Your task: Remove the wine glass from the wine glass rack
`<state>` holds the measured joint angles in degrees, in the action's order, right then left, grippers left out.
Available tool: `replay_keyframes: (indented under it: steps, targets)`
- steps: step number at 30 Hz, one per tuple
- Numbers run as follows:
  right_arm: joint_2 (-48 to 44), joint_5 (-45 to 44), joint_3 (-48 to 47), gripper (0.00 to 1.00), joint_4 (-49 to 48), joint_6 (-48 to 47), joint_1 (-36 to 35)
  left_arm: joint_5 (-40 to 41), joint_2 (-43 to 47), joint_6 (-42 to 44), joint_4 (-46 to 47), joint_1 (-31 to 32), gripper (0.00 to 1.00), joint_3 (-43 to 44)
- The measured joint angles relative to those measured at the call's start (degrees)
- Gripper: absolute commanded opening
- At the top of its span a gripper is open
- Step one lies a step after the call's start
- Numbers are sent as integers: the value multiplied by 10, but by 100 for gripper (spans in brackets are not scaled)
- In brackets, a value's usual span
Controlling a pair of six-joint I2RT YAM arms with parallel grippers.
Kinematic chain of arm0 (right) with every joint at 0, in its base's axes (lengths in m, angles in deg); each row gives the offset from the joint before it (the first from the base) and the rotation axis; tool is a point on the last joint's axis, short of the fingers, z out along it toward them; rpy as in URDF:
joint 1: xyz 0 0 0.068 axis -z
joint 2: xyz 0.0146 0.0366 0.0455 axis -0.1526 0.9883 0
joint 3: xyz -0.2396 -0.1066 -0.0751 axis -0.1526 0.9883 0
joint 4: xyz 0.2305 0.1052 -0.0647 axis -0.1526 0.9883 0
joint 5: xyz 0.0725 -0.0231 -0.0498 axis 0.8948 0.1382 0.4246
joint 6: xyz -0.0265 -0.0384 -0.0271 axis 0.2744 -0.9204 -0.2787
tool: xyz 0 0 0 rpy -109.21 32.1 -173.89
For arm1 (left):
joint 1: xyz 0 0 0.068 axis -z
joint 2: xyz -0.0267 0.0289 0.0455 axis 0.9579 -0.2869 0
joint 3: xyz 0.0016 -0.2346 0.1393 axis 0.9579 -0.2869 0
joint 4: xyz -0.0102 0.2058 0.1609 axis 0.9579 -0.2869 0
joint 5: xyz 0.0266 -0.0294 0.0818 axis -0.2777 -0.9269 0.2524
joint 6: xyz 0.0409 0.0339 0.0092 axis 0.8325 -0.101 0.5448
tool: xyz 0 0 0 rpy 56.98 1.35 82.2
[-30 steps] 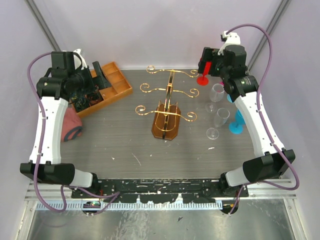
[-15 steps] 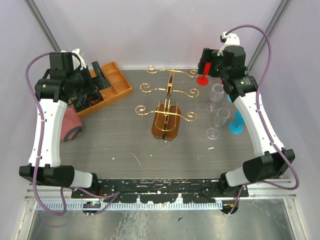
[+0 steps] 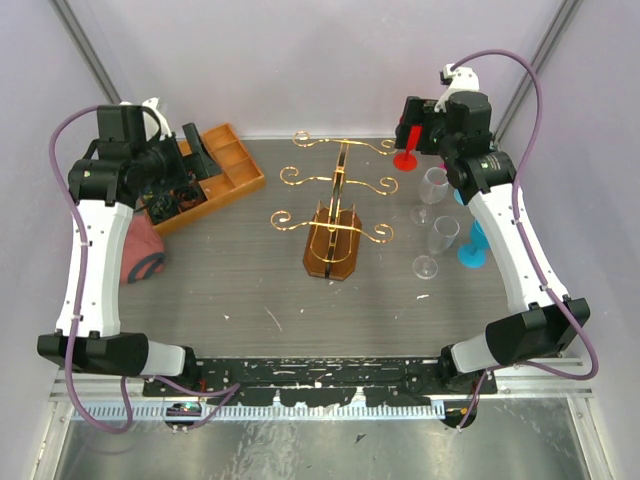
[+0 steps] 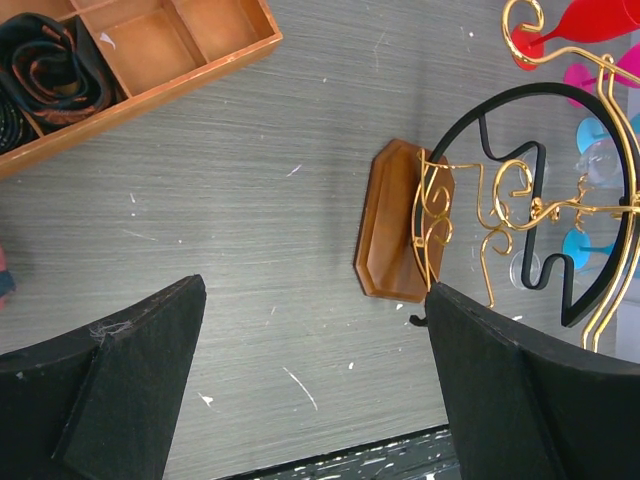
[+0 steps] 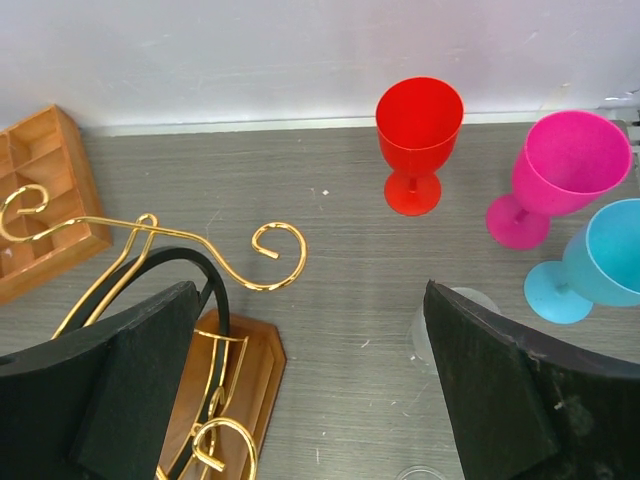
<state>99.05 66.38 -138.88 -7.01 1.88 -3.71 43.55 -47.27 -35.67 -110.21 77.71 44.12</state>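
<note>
The gold wire wine glass rack point(image 3: 336, 205) stands mid-table on its amber-brown base point(image 3: 331, 256). I see no glass hanging on its scroll arms. It also shows in the left wrist view point(image 4: 520, 200) and the right wrist view point(image 5: 160, 262). Wine glasses stand upright on the table right of the rack: a red one point(image 3: 406, 152) point(image 5: 418, 140), a pink one point(image 5: 560, 172), two blue ones point(image 5: 600, 262) and clear ones point(image 3: 436, 186) point(image 3: 444, 236). My left gripper point(image 3: 197, 148) point(image 4: 312, 330) is open and empty, high at the back left. My right gripper point(image 3: 409, 130) point(image 5: 310, 330) is open and empty, high above the red glass.
An orange-brown compartmented tray point(image 3: 232, 165) point(image 4: 150, 40) lies at the back left with dark rolled items point(image 4: 50, 65) in it. A maroon pouch point(image 3: 143, 252) lies at the left edge. White walls close in the back and sides.
My left wrist has barely moved. The right arm and the glasses have not moved.
</note>
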Motion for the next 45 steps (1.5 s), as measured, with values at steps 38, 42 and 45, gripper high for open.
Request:
replay_keyframes:
  steps: [38, 42, 45]
  targets:
    - [-50, 144, 28, 100, -10, 4, -106, -114, 74, -58, 36, 0, 96, -66]
    - [-51, 142, 35, 81, -9, 4, -106, -116, 74, -61, 38, 0, 8, -67]
    - [-52, 141, 37, 1, -9, -1, -106, -132, 74, -59, 43, 0, 0, -68]
